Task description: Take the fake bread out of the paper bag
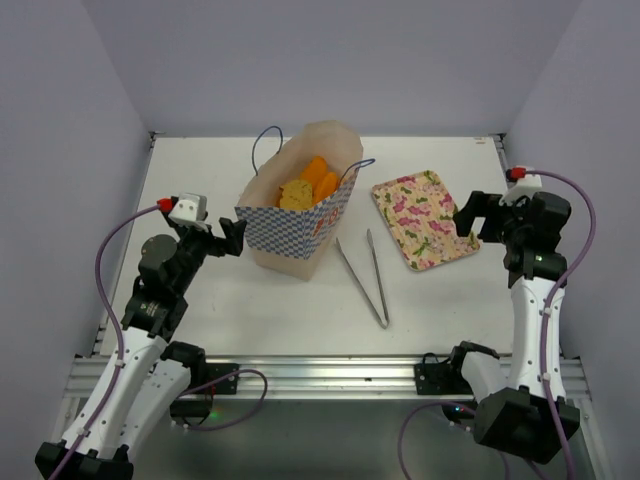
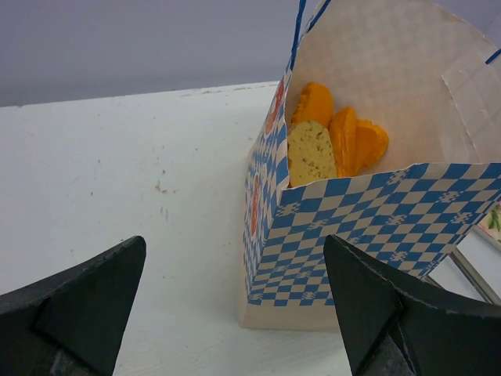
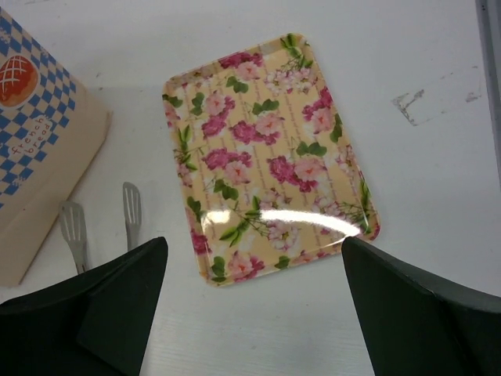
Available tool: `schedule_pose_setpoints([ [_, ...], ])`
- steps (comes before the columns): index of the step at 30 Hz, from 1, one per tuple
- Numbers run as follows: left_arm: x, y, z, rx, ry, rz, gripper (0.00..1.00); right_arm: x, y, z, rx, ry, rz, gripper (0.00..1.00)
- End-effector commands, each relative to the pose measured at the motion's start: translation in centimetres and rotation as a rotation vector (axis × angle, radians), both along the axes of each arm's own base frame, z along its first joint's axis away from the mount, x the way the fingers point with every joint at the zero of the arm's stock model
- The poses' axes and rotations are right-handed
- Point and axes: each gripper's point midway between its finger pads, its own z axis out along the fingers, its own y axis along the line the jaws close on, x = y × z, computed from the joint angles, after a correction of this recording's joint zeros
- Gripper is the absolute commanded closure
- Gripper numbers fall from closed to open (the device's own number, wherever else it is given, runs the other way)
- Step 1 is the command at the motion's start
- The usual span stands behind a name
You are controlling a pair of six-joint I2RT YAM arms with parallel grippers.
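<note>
Left end effector (image 1: 234, 236) hangs released and empty, jaws spread wide, just at 9 o'clock of the bag (image 1: 295, 225) and level with its checkered band. The right end effector (image 3: 254, 247) is released too, holding nothing, above the near edge of the floral tray (image 1: 425, 218), which lies at 3 o'clock of the bag. Tongs (image 1: 365, 275) rest flat on the desk (image 1: 250, 310) at 5 o'clock of the bag, untouched.

The step in hand looks like the reach into the bag. To do it well, I would lift the left end effector above the rim and come down through the open mouth, clear of the blue cord handles. The paper is light and will likely slide or tip if nudged sideways, so a straight vertical entry seems safest, perhaps with the right arm steadying the wall.

The bread (image 1: 310, 183) sits inside the bag, toward its 12 o'clock side. Several glossy orange pieces stand on end, pressed together, with one paler tan, pitted piece in front. None is out yet.
</note>
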Motion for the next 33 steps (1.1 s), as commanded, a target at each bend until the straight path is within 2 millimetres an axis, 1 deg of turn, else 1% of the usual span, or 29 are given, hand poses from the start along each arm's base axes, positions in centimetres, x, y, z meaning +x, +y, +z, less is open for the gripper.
schedule_pose_setpoints([
  [1, 0.0, 0.0, -0.1, 0.008, -0.013, 0.001, 0.0, 0.8, -0.5, 1.3, -0.05, -0.067, 0.008, 0.01],
  [3, 0.0, 0.0, -0.1, 0.005, -0.012, -0.001, 0.0, 0.5, 0.7, 1.3, -0.062, -0.08, 0.102, 0.01],
  [4, 0.0, -0.1, -0.1, 0.007, -0.012, -0.002, 0.0, 0.4, 1.3, 1.2, -0.103, -0.09, 0.179, 0.01],
  [5, 0.0, 0.0, -0.2, 0.006, -0.01, 0.001, 0.0, -0.3, 3.2, 1.1, -0.069, -0.096, 0.296, 0.01],
  [7, 0.0, 0.0, -0.1, 0.004, -0.011, 0.001, 0.0, -0.8, 4.5, 1.0, -0.071, -0.114, 0.402, 0.01],
  [8, -0.1, 0.0, 0.0, -0.001, -0.011, 0.001, 0.0, -1.7, 6.0, 1.1, -0.034, -0.118, 0.492, 0.01],
  [10, -0.2, -0.2, 0.2, -0.023, -0.006, -0.001, 0.0, -2.4, 7.1, 1.2, -0.026, -0.135, 0.58, 0.01],
  [11, -0.3, -0.3, 0.6, -0.037, -0.002, -0.005, 0.0, -3.1, 8.1, 1.3, 0.014, -0.141, 0.643, 0.01],
  [13, -0.4, -0.5, 1.1, -0.085, 0.025, 0.0, 0.0, -3.8, 8.9, 1.4, 0.02, -0.157, 0.702, 0.01],
  [14, -0.6, -0.6, 2.0, -0.119, 0.046, 0.0, 0.0, -4.1, 9.4, 1.3, 0.024, -0.163, 0.726, 0.01],
  [16, -0.8, -0.8, 3.4, -0.149, 0.06, -0.001, 0.0, -4.4, 9.7, 1.1, 0.029, -0.169, 0.743, 0.01],
  [17, -1.1, -0.8, 3.7, -0.156, 0.083, -0.001, 0.0, -4.4, 10.0, 0.8, 0.031, -0.17, 0.752, 0.01],
  [18, -1.4, -0.9, 5.8, -0.174, 0.057, -0.009, 0.0, -4.5, 10.1, 0.7, 0.04, -0.171, 0.759, 0.01],
  [21, -1.7, -1.3, 7.6, -0.202, 0.066, -0.027, 0.0, -4.7, 10.6, 0.1, 0.056, -0.161, 0.778, 0.01],
  [22, -1.7, -1.4, 9.0, -0.214, 0.049, -0.031, 0.0, -4.8, 10.7, 0.1, 0.056, -0.162, 0.785, 0.01],
  [24, -1.8, -1.6, 9.7, -0.219, 0.054, -0.043, 0.0, -4.8, 10.7, -0.2, 0.054, -0.156, 0.783, 0.01],
  [25, -1.6, -1.7, 10.5, -0.221, 0.047, -0.048, 0.0, -4.7, 10.6, -0.4, 0.052, -0.153, 0.782, 0.01],
  [27, -1.3, -2.0, 10.7, -0.21, 0.06, -0.056, 0.0, -4.7, 10.6, -0.7, 0.056, -0.141, 0.781, 0.01],
  [28, -0.5, -2.1, 10.3, -0.191, 0.083, -0.058, 0.0, -4.7, 10.6, -0.8, 0.054, -0.136, 0.778, 0.01],
  [29, -0.4, -2.2, 10.8, -0.183, 0.082, -0.063, 0.0, -4.7, 10.6, -0.9, 0.052, -0.133, 0.78, 0.01],
  [30, -0.1, -2.4, 10.6, -0.171, 0.094, -0.07, 0.0, -4.7, 10.5, -1.1, 0.052, -0.129, 0.778, 0.01],
  [31, 0.7, -2.6, 10.0, -0.146, 0.118, -0.074, 0.0, -4.7, 10.5, -1.2, 0.052, -0.125, 0.778, 0.01],
  [32, 0.9, -2.8, 10.4, -0.136, 0.117, -0.083, 0.0, -4.7, 10.5, -1.3, 0.047, -0.119, 0.777, 0.01],
  [33, 1.2, -3.0, 10.3, -0.127, 0.129, -0.093, 0.0, -4.7, 10.5, -1.4, 0.042, -0.118, 0.777, 0.01],
])
